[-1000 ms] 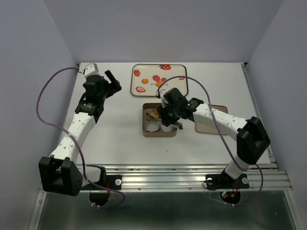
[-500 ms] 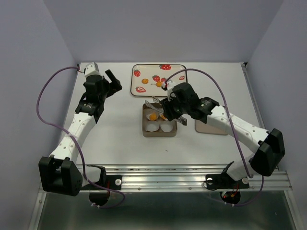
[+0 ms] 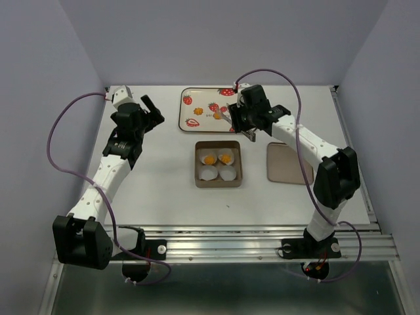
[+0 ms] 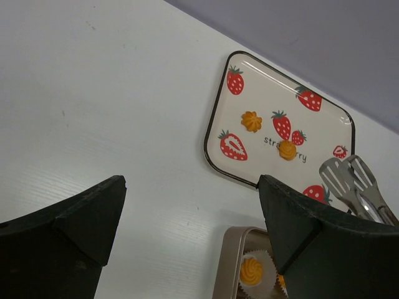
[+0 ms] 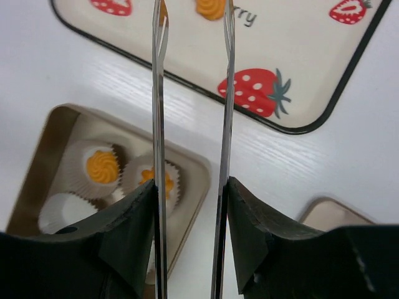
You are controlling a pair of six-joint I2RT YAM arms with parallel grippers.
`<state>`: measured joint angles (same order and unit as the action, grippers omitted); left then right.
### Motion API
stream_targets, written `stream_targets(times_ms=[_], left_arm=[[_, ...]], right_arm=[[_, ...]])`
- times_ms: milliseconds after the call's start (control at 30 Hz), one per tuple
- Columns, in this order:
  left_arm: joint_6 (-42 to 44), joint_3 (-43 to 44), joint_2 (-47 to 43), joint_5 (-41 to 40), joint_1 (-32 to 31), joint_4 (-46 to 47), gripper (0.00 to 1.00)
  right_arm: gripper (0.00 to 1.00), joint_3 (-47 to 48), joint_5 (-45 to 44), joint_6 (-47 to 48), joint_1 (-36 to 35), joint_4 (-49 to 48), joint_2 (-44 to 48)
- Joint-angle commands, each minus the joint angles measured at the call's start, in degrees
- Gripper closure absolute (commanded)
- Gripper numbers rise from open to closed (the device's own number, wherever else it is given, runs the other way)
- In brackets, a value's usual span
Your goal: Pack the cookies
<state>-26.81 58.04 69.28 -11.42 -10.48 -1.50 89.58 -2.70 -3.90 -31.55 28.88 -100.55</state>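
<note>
Two orange cookies (image 3: 209, 159) (image 3: 225, 158) sit in white paper cups in the back row of the tan box (image 3: 197, 164). They also show in the right wrist view (image 5: 103, 167) (image 5: 168, 184). Two more cookies (image 4: 252, 121) (image 4: 287, 149) lie on the strawberry tray (image 3: 246, 95). My right gripper (image 3: 241, 125) (image 5: 190, 187) is part open, holding metal tongs (image 5: 227, 93), whose arms stand apart and empty over the tray's near edge. My left gripper (image 3: 154, 113) (image 4: 190, 187) is open and empty, left of the tray.
Two empty paper cups (image 3: 209, 173) (image 3: 228, 173) fill the box's front row. The tan lid (image 3: 289, 163) lies right of the box. The tongs' tips (image 4: 352, 180) show in the left wrist view, near the tray's corner. Purple walls close in the table.
My right gripper has lifted off the box and swung back to the tray's near edge with the tongs. Two cookies now show in the box's back cups. The left arm barely moved.
</note>
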Motion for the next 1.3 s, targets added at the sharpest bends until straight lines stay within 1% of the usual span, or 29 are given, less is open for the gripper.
stream_targets(times_ms=[0, 300, 567, 1133, 1267], left_arm=[[0.62, -0.47, -2.22, -2.64, -0.24, 2.99, 0.01], [0.35, 1.02, 0.77, -2.2, -0.15, 3.08, 0.01], [0.62, 1.37, 1.21, -2.47, -0.15, 3.08, 0.01], [0.18, 1.81, 2.36, -2.2, -0.15, 2.9, 0.01], [0.09, 1.81, 2.36, -2.46, -0.07, 2.9, 0.01]], right_arm=[[0.48, 6.03, 2.08, 1.96, 1.84, -1.73, -4.54], [0.44, 10.52, 6.3, 3.2, 4.3, -0.67, -12.38], [0.44, 15.18, 4.9, 3.11, 4.3, 1.35, -18.71], [0.43, 20.19, 2.96, 3.2, 4.3, 3.02, -24.25], [0.47, 21.69, 2.96, 3.2, 4.3, 3.81, -25.3]])
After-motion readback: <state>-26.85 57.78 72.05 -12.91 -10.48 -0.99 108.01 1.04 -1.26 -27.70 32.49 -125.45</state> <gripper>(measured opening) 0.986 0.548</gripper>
